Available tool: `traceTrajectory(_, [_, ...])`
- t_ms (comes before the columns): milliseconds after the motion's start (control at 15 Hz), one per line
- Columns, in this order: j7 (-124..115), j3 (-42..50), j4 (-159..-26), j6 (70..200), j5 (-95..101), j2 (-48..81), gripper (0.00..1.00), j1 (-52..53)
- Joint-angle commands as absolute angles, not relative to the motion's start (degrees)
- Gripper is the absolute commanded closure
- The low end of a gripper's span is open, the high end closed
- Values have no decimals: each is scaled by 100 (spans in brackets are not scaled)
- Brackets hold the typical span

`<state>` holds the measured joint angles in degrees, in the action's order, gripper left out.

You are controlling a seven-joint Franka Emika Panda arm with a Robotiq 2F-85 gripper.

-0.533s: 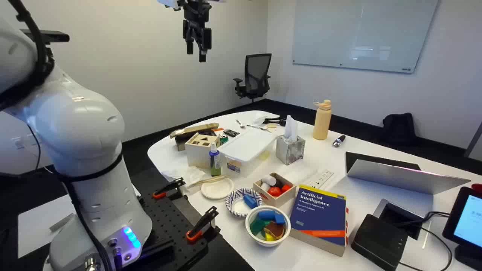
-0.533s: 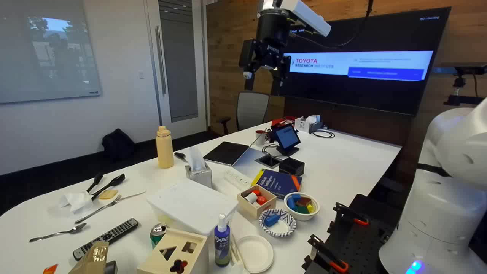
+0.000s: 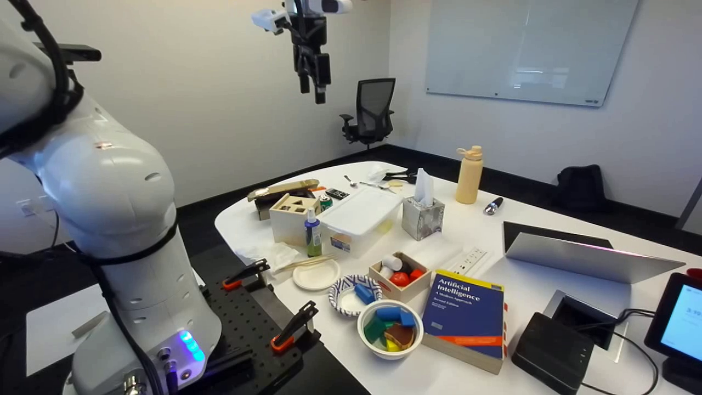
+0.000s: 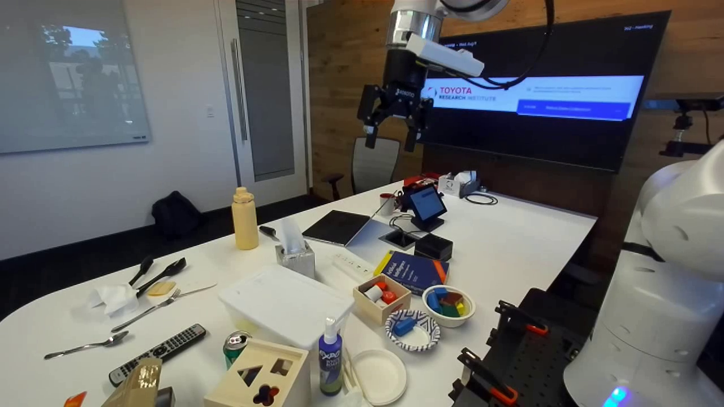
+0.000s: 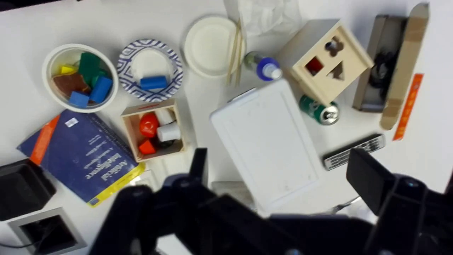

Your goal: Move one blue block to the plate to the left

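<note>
A blue block (image 3: 364, 294) lies in a blue-and-white patterned bowl (image 3: 341, 307); it also shows in an exterior view (image 4: 404, 326) and in the wrist view (image 5: 153, 83). More blue blocks (image 5: 101, 89) sit among green, yellow and brown pieces in a deeper white bowl (image 5: 46, 76). The flat white plate (image 5: 205, 46) lies beside the patterned bowl, with chopsticks across its edge; it shows in both exterior views (image 3: 315, 275) (image 4: 382, 376). My gripper (image 4: 390, 141) is open and empty, high above the table; its fingers spread wide in the wrist view (image 5: 277, 154).
A wooden box of red and white pieces (image 5: 154, 157) stands by the patterned bowl. A white-lidded bin (image 5: 269, 145), spray bottle (image 5: 270, 71), shape-sorter box (image 5: 329, 67), thick book (image 5: 88, 156) and tissue box (image 3: 423, 218) stand around. Clamps (image 3: 296, 326) line the robot-side edge.
My gripper has moved right and slightly down in an exterior view, staying open and tilting to point more straight down. The objects on the table have not moved.
</note>
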<state>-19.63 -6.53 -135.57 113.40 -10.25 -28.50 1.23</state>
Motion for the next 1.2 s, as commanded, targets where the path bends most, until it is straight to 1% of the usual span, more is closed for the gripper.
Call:
traceTrajectory(0, [-2295, -481, -14114, 12290, -397, -2518, 0, -520])
traceTrajectory(267, [-2768, -80, -14632, 13621, 291, -1764, 0, -1281])
traceTrajectory(467, [-3422, 132, -14654, 14639, 564, -919, 0, -1650])
traceTrajectory(600, [-3945, 219, -14530, 15016, 908, -401, 0, -1773])
traceTrajectory(867, [-4916, 669, -14288, 15049, 1621, 474, 0, -1596])
traceTrajectory(1133, [-4860, 1107, -14120, 14995, 1398, 1157, 0, -1307])
